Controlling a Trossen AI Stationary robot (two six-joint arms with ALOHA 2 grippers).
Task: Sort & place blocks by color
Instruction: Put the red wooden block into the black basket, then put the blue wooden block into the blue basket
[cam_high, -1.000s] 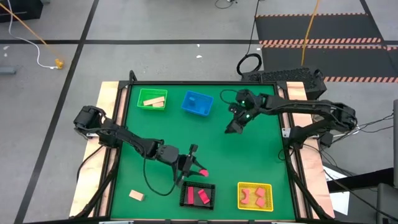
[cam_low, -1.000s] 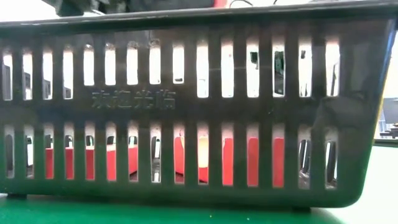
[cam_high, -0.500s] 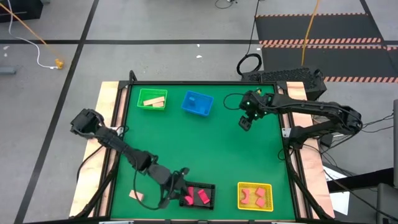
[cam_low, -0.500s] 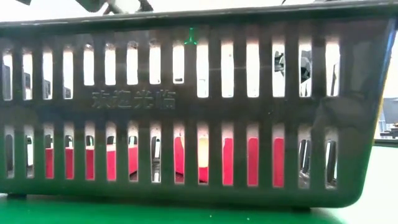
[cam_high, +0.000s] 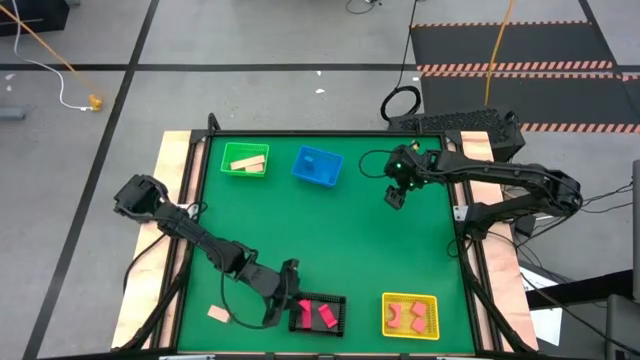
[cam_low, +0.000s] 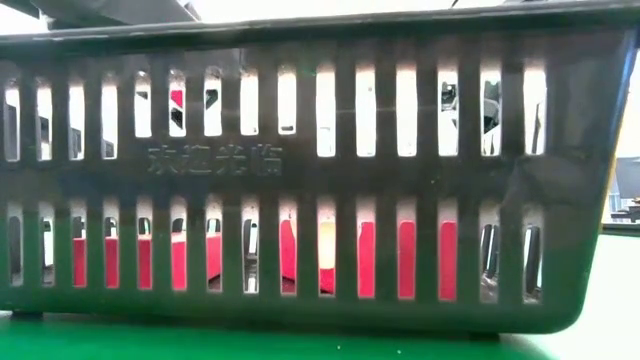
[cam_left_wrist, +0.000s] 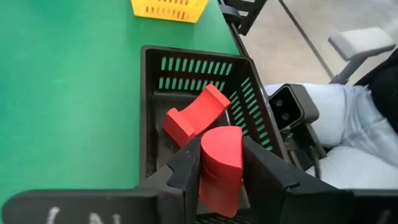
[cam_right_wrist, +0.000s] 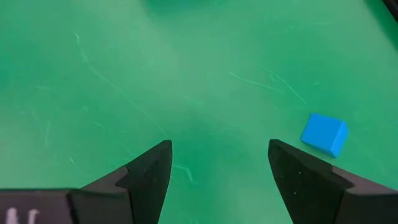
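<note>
1. Left gripper (cam_left_wrist: 221, 171) sits over the black basket (cam_left_wrist: 152, 118) at the tabletop's (cam_high: 300, 220) near edge, its fingers pressed on a red half-round block (cam_left_wrist: 221, 165) held above the basket floor.
2. A second red block (cam_left_wrist: 193, 115), notched, lies inside the same basket.
3. Right gripper (cam_right_wrist: 217, 168) hovers over bare green at the far right, fingers wide apart and empty.
4. A blue block (cam_right_wrist: 324, 134) lies loose on the tabletop just beside it.
5. Tan block (cam_high: 219, 314) lies loose near the front left corner.
6. Green basket (cam_high: 245, 160) holds tan blocks; the yellow basket (cam_high: 410, 315) holds pink-red ones.
</note>
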